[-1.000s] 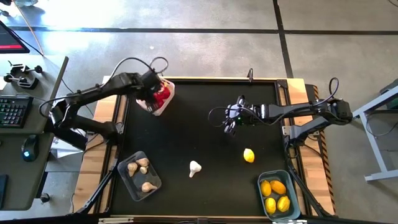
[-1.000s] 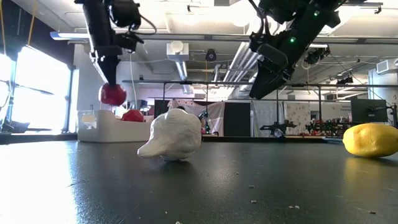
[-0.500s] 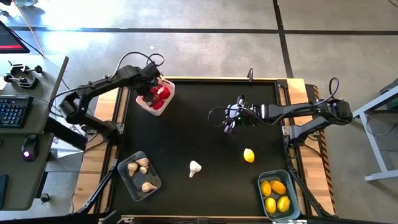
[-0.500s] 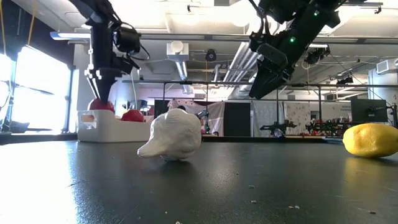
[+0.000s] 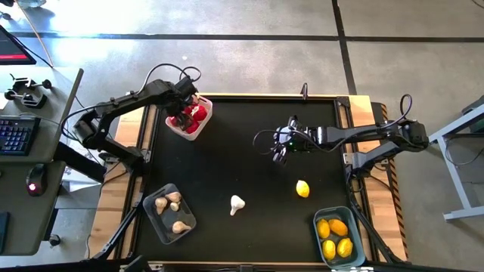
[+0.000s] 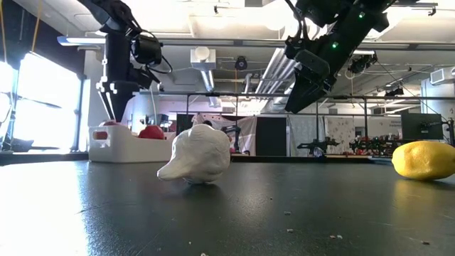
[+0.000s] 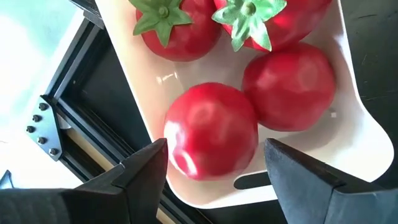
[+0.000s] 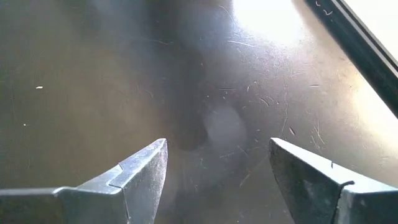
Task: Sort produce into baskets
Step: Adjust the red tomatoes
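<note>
Hovering over white basket (image 5: 198, 130), left pincer (image 7: 214, 163) apart; loose garlic (image 5: 237, 204) tip pointing toward grey basket (image 5: 156, 217).

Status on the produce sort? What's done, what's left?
Done: four tomatoes in the white tub, garlic bulbs in the grey tub, four lemons in the blue tub. In hand: nothing; the left tool is open above the tomatoes, and the right tool is open over bare table. Left: one garlic bulb and one lemon on the mat.

Low view: white tub (image 6: 128, 144) hides most of its tomatoes (image 6: 151, 132); lemon (image 6: 424, 159) cut by picture edge; other tubs unseen.
</note>
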You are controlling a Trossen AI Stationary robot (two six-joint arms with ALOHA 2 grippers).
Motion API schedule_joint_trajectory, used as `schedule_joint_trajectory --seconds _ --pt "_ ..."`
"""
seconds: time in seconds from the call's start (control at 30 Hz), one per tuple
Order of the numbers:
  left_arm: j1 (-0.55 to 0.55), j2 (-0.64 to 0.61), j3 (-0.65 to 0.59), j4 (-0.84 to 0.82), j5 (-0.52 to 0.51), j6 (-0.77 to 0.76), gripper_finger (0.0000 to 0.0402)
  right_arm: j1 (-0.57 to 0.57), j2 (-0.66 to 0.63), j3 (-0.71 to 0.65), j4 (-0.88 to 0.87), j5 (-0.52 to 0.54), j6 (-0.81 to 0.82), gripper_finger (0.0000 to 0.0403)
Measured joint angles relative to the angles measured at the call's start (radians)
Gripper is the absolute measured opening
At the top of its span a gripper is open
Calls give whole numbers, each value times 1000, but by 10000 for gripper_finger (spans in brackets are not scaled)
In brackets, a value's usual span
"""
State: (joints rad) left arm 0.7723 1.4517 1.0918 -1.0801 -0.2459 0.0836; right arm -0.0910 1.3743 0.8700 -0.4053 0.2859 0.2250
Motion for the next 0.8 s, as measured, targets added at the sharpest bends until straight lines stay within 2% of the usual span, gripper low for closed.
schedule_joint_trajectory --seconds 0.23,0.4,0.53,0.67,0.8 --pt "-6 -23 0 24 0 16 254 0 0 0 0 -1 -1 272" --pt "-38 -91 1 163 30 75 239 0 0 0 0 -1 -2 272" --pt "-51 -87 2 262 123 84 209 0 0 0 0 -1 -2 266" --pt "-53 -26 1 284 112 93 166 0 0 0 0 -1 -6 231" --pt "-53 25 1 297 66 88 117 0 0 0 0 -1 -11 181"
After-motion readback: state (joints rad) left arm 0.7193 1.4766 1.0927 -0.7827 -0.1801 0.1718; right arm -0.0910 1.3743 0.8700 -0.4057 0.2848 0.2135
